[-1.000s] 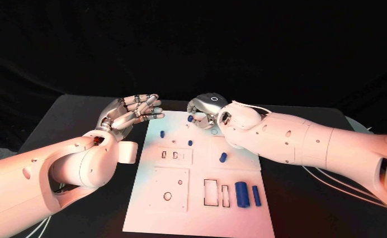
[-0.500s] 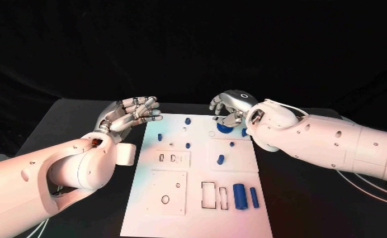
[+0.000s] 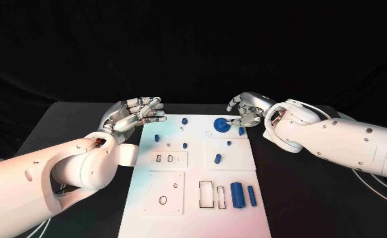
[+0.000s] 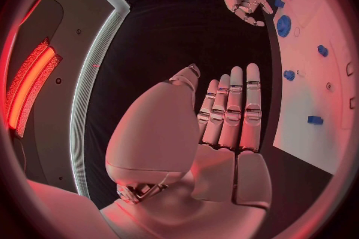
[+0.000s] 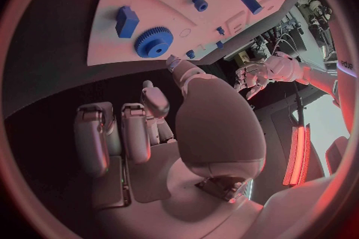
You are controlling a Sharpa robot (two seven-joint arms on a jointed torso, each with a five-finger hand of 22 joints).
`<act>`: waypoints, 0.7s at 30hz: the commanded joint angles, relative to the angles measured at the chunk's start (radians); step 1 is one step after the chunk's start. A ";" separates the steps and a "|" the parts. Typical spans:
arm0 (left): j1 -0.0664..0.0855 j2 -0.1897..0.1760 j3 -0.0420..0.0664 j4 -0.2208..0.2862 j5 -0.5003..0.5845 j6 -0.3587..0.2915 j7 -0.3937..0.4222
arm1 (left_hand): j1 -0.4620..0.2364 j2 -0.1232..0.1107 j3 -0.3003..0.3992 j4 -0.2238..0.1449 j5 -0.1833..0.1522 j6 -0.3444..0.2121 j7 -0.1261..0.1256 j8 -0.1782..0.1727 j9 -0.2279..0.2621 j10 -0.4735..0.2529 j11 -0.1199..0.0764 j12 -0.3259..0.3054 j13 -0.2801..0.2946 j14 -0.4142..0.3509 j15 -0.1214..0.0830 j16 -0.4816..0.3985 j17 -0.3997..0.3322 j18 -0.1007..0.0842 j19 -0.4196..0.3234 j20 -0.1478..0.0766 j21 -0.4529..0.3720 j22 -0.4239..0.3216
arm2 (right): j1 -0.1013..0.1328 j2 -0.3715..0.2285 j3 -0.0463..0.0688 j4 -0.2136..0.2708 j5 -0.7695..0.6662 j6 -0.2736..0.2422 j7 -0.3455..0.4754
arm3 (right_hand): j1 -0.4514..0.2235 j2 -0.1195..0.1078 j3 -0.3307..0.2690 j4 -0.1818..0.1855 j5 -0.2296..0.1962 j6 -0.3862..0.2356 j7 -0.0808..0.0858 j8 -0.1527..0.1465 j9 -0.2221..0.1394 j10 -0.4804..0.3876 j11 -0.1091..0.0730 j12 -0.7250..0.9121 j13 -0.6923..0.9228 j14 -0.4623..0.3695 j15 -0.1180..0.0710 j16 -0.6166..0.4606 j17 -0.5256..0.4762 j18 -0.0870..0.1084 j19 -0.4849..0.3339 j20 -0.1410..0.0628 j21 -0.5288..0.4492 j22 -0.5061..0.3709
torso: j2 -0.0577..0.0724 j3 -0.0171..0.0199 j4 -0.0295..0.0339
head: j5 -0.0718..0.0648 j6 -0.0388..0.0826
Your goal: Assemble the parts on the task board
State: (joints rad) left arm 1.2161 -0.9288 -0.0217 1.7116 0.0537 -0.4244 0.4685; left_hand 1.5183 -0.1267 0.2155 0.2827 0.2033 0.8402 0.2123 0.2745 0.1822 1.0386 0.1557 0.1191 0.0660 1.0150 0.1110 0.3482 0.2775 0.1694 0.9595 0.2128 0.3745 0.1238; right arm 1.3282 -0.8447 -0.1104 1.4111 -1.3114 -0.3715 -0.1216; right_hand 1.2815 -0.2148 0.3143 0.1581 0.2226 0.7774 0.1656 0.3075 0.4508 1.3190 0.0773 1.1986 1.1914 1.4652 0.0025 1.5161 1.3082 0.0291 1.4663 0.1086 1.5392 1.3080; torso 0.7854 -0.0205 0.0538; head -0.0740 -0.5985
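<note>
While the task board (image 3: 193,193) carries a blue gear (image 3: 222,125) | left hand (image 3: 133,113) fingers apart, empty | right hand (image 3: 248,109) fingers apart, empty

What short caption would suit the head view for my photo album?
Two robot hands, left and right, hover open beside a white task board dotted with blue parts, including a gear.

Two thick white arms with smooth rounded shells, dotted with small dark screw holes. Each ends in a silver metal hand: the left hand (image 3: 131,113) and the right hand (image 3: 248,109), with segmented fingers and pale pads. Thin white cables loop along the right arm's wrist
</note>
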 commanded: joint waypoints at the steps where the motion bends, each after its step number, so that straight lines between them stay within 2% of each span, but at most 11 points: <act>1: 0.001 0.004 0.001 0.000 -0.023 0.029 -0.007 | -0.003 -0.002 0.006 0.002 -0.006 -0.002 -0.002 -0.003 -0.001 0.003 0.005 -0.002 -0.001 0.000 0.002 -0.004 0.001 0.014 0.006 0.003 -0.006 -0.002 | -0.004 0.005 0.000 -0.007 0.042 0.063 -0.029 | 0.011 0.002 -0.010 0.010 0.000 -0.009 0.000 0.007 0.004 0.014 0.003 0.051 0.050 0.077 0.005 0.005 0.119 -0.017 0.073 0.006 0.004 0.221 | 0.004 0.0062 -0.0008 | 0.000 0.000; 3: 0.001 0.005 0.001 -0.001 -0.024 0.029 -0.009 | -0.003 -0.002 0.006 0.002 -0.006 -0.002 -0.002 -0.003 -0.001 0.003 0.005 -0.002 -0.001 0.000 0.002 -0.004 0.001 0.014 0.006 0.003 -0.006 -0.002 | -0.007 0.010 0.000 -0.011 0.041 0.066 -0.032 | 0.016 0.004 -0.018 0.018 0.003 -0.014 0.002 0.011 0.007 0.029 0.005 0.086 0.084 0.080 0.007 0.012 0.134 -0.020 0.079 0.008 0.010 0.229 | 0.002 0.0034 -0.0002 | 0.001 -0.004; 6: 0.001 0.007 0.001 -0.003 -0.025 0.030 -0.010 | -0.003 -0.002 0.006 0.002 -0.006 -0.002 -0.002 -0.003 -0.001 0.003 0.005 -0.002 -0.001 0.000 0.002 -0.004 0.001 0.014 0.006 0.003 -0.006 -0.002 | -0.010 0.016 0.000 -0.016 0.040 0.067 -0.034 | 0.022 0.006 -0.022 0.023 0.005 -0.018 0.003 0.015 0.009 0.038 0.006 0.105 0.103 0.081 0.008 0.015 0.141 -0.022 0.085 0.010 0.014 0.236 | 0.003 0.0039 0.0011 | -0.001 -0.006; 8: 0.001 0.007 0.001 -0.004 -0.026 0.030 -0.011 | -0.003 -0.002 0.006 0.002 -0.006 -0.002 -0.002 -0.003 -0.001 0.003 0.005 -0.002 -0.001 0.000 0.002 -0.004 0.001 0.014 0.006 0.003 -0.006 -0.002 | -0.012 0.021 0.000 -0.019 0.038 0.069 -0.035 | 0.024 0.007 -0.024 0.026 0.006 -0.019 0.004 0.016 0.010 0.042 0.007 0.113 0.110 0.082 0.009 0.017 0.146 -0.023 0.087 0.010 0.017 0.240 | 0.001 0.0024 0.0013 | -0.002 -0.008; 21: 0.001 0.009 0.001 -0.006 -0.026 0.032 -0.013 | -0.003 -0.003 0.007 0.002 -0.006 -0.003 -0.002 -0.004 -0.002 0.003 0.005 -0.004 -0.002 -0.001 0.003 -0.005 0.002 0.014 0.006 0.004 -0.006 -0.002 | -0.020 0.057 -0.001 -0.045 0.020 0.067 -0.042 | 0.034 0.011 -0.027 0.032 0.009 -0.022 0.006 0.020 0.012 0.055 0.009 0.139 0.136 0.086 0.011 0.024 0.165 -0.028 0.101 0.012 0.029 0.258 | 0.001 0.0014 0.0026 | -0.005 -0.013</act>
State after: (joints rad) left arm 1.2161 -0.9217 -0.0219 1.7044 0.0353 -0.4134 0.4530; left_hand 1.5183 -0.1266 0.2154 0.2827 0.2034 0.8402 0.2123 0.2745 0.1813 1.0386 0.1557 0.1191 0.0660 1.0150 0.1109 0.3482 0.2782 0.1695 0.9594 0.2129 0.3745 0.1232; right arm 1.3093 -0.7910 -0.1115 1.3677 -1.2789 -0.3205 -0.1533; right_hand 1.3032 -0.2028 0.2865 0.1859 0.2267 0.7623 0.1735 0.3214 0.4619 1.3687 0.0876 1.3351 1.3084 1.4681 0.0056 1.5345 1.3080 0.0140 1.4661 0.1113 1.5656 1.3077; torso 0.7867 -0.0186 0.0563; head -0.0789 -0.6105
